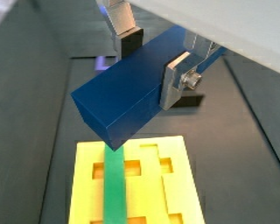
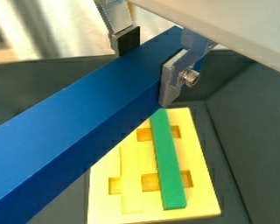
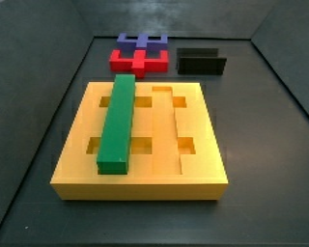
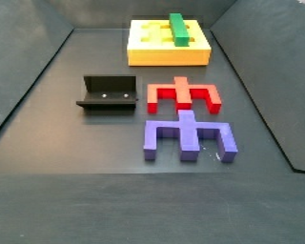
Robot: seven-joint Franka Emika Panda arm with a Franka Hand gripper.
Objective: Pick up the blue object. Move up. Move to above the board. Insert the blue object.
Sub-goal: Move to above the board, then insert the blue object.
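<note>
In both wrist views my gripper [image 1: 152, 63] [image 2: 150, 59] is shut on the blue object [image 1: 130, 96] [image 2: 84, 131], a long plain bar clamped across its width between the silver fingers. The bar hangs in the air over the board [image 1: 166, 188] [image 2: 130, 188], a thick yellow block with grooves and cut-outs. A green bar [image 1: 113, 188] [image 2: 166, 166] lies in one of the board's grooves. Both side views show the board [image 3: 157, 178] [image 4: 149, 52] with the green bar [image 3: 116, 121] [image 4: 178, 29], but neither the gripper nor the blue object.
A red notched piece [image 3: 138, 61] [image 4: 183, 94] and an indigo-purple notched piece [image 3: 144, 41] [image 4: 187, 136] lie on the dark floor beyond the board. The dark fixture [image 3: 203, 63] [image 4: 107, 93] stands beside them. Grey walls enclose the floor.
</note>
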